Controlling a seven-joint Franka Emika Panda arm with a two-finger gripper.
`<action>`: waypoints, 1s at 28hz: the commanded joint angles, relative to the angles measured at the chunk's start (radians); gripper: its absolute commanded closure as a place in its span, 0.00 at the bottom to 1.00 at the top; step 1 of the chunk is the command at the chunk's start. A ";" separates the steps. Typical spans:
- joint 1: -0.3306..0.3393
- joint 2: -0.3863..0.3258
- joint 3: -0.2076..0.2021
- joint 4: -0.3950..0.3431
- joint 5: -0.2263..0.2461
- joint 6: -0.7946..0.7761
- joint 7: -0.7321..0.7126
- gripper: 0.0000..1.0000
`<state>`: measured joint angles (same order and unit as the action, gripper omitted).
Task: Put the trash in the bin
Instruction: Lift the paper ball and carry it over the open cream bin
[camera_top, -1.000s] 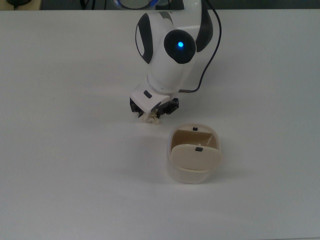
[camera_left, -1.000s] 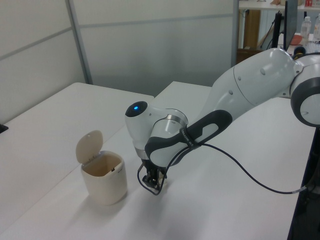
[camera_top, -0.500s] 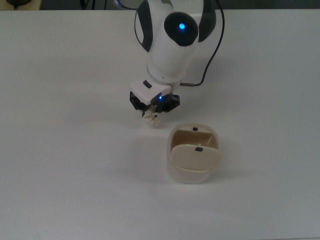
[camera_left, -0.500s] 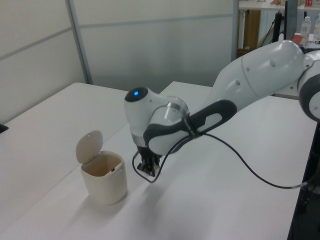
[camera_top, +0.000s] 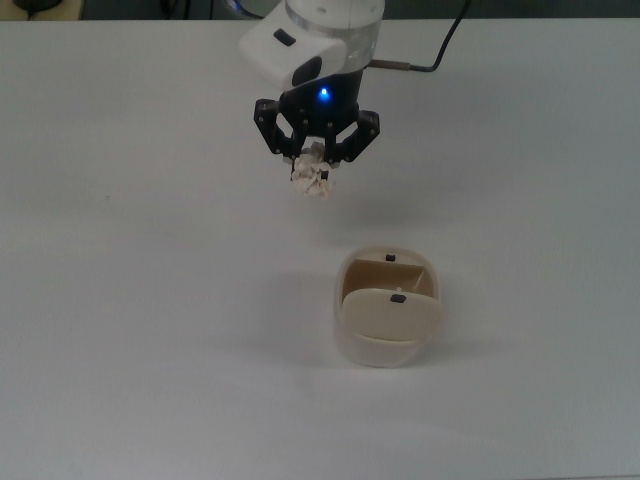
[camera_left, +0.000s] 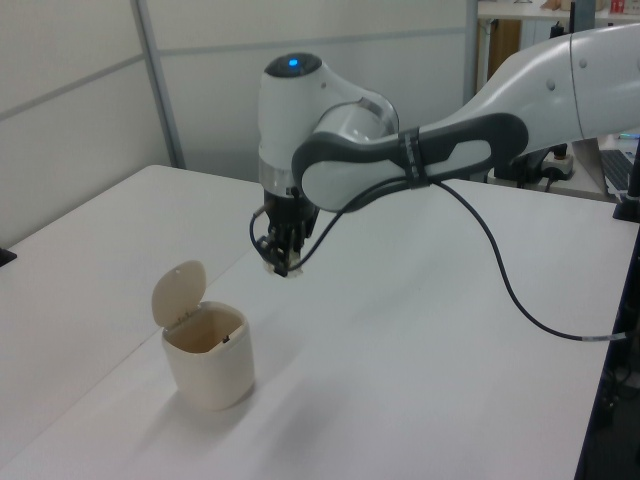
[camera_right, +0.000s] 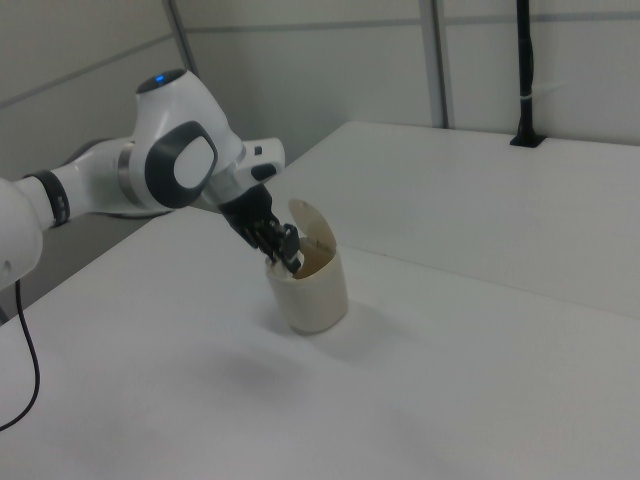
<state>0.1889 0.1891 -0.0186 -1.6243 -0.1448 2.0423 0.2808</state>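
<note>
1. The jaws are pinched shut on the trash, a crumpled off-white wad that sticks out below the black fingertips.
2. The wad hangs in the air, clear of the counter; in the left view it shows as a pale scrap at the tip of the fingers.
3. The gripper points straight down, its black fingers closed on the wad below a white wrist with a blue light lit on it.
4. In the left view the gripper hangs higher than the bin and to the left view's right of it.
5. In the right view the gripper overlaps the bin's front edge, and the wad shows as a white scrap at the fingertips there.
6. The arm runs off to the left view's right, white with a dark grey band, and a black cable loops down from it to the counter.
7. The bin stands on the counter, well apart from the wad, nearer the top view's bottom and a little to the top view's right.
8. It is cream-beige with rounded corners, and its flap stands tipped up, leaving the mouth open.
9. The counter is plain white.
</note>
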 joint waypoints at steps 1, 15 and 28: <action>0.004 0.050 0.003 0.056 0.014 -0.007 0.062 1.00; 0.064 0.200 0.026 0.135 -0.143 0.240 0.380 1.00; 0.095 0.285 0.026 0.176 -0.234 0.266 0.528 0.00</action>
<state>0.2743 0.4477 0.0125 -1.4836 -0.3477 2.3030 0.7650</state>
